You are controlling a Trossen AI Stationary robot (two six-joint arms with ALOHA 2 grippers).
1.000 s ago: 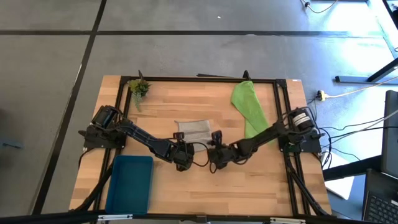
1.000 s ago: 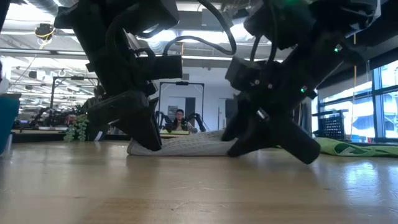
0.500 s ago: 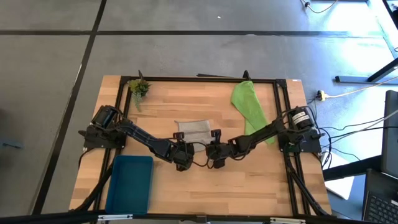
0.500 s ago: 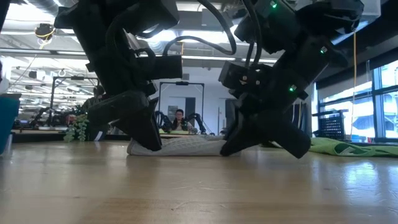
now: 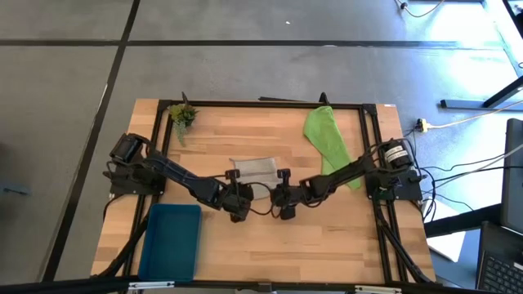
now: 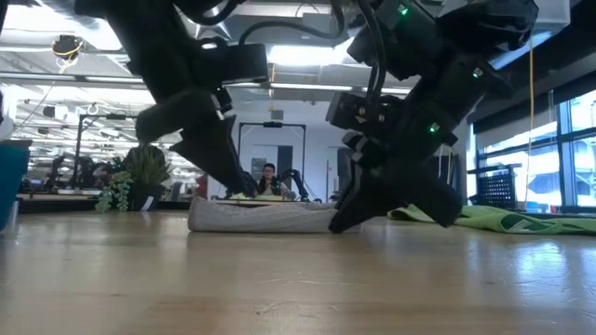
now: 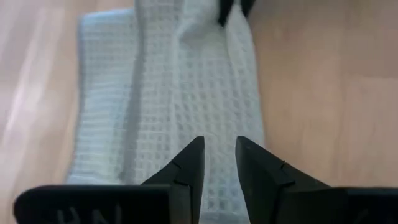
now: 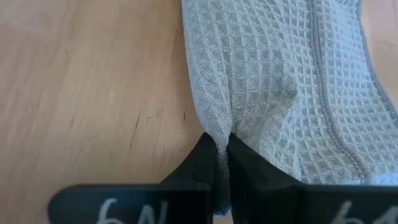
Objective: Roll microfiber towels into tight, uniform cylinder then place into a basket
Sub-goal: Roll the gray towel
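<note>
We see grey towel [image 5: 254, 168] mid-counter | right fingers [image 8: 219, 163] pinch its edge | left fingers [image 7: 219, 163] slightly apart above it

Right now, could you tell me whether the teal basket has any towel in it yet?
Empty. The basket shows only its bare teal floor; the grey towel lies mid-table, and the green towel lies at the far right.

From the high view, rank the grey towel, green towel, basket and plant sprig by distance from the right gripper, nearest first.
1. Grey towel: pinched at its edge by the right gripper, table centre.
2. Green towel: back right.
3. Basket and plant sprig: front left and back left, too close to call.
</note>
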